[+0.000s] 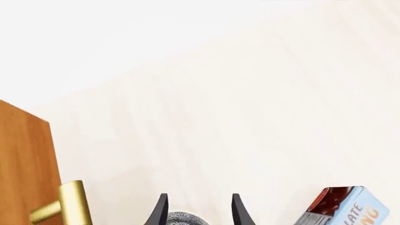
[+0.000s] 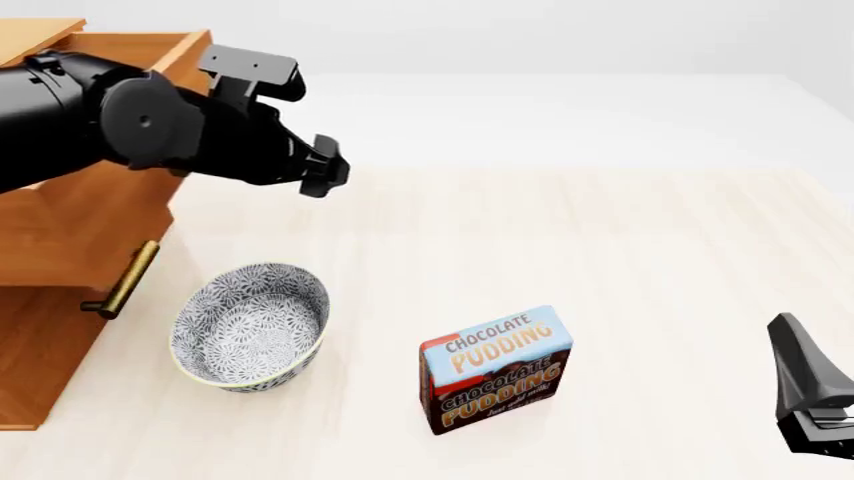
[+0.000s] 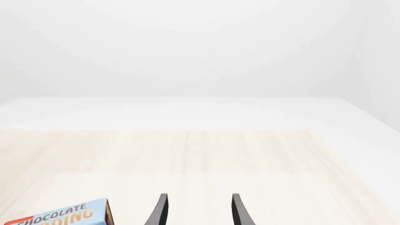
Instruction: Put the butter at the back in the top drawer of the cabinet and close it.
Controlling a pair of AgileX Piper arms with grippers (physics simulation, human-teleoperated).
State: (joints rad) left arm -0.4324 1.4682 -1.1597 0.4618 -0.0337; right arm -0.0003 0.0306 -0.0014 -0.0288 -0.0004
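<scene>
Hovering beside top drawer: left pincer (empty).

The only lettering I can read is "CHOCOLATE PUDDING", printed twice on the blue-brown box at about four o'clock from the patterned bowl. A smaller line beneath it is too small to read. My wrist views catch only fragments of the same words.

All three pictures are very bright and evenly lit; the light seems to come from above; the pale worktop fades into the white background far beyond the fingers; shadows are soft and faint, a light one under the bowl and one beside the pudding box; there is no strong glare; edges look sharp and clean, with no blur and no bending at the sides; the brass handle shines a little.
</scene>
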